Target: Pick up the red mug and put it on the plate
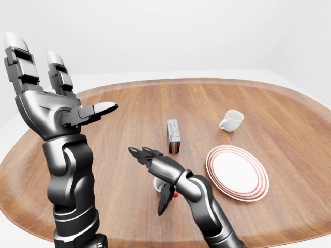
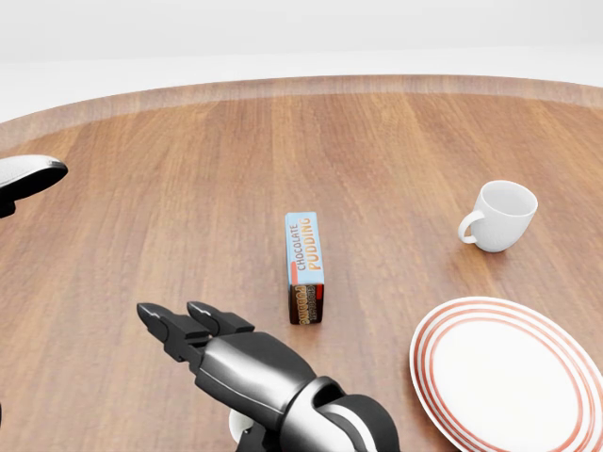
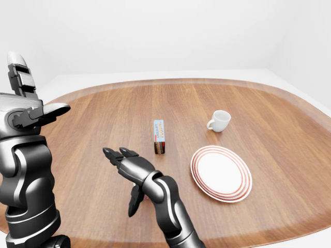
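Your right robot hand (image 1: 155, 170) hangs low over the wooden tabletop (image 1: 129, 108), its two upper fingers stretched toward the left of the left-eye view and the thumb pointing down, so its fingers are spread and closed round nothing; just beneath the palm, in that same view, a sliver of the red mug (image 1: 164, 187) shows, a pale rim with a touch of red at its side, mostly hidden by the hand; you cannot tell from these views whether the fingers touch it; in the head view only a small pale patch at the bottom edge shows under the wrist. Your left robot hand (image 1: 49, 98) is raised high at the left of the left-eye view, fingers upright and thumb stuck out sideways, spread wide and holding nothing, well apart from everything on the tabletop. The red-rimmed plate (image 2: 513, 377) lies to the right of the right robot hand, bare on its white centre and near the mug but apart from it; the chocolate pudding box (image 2: 304, 266) stands on its long edge between the hand and the far side of the tabletop, just above the fingers in the head view; the white cup (image 2: 500, 216) sits upright above the plate, handle turned to the left.
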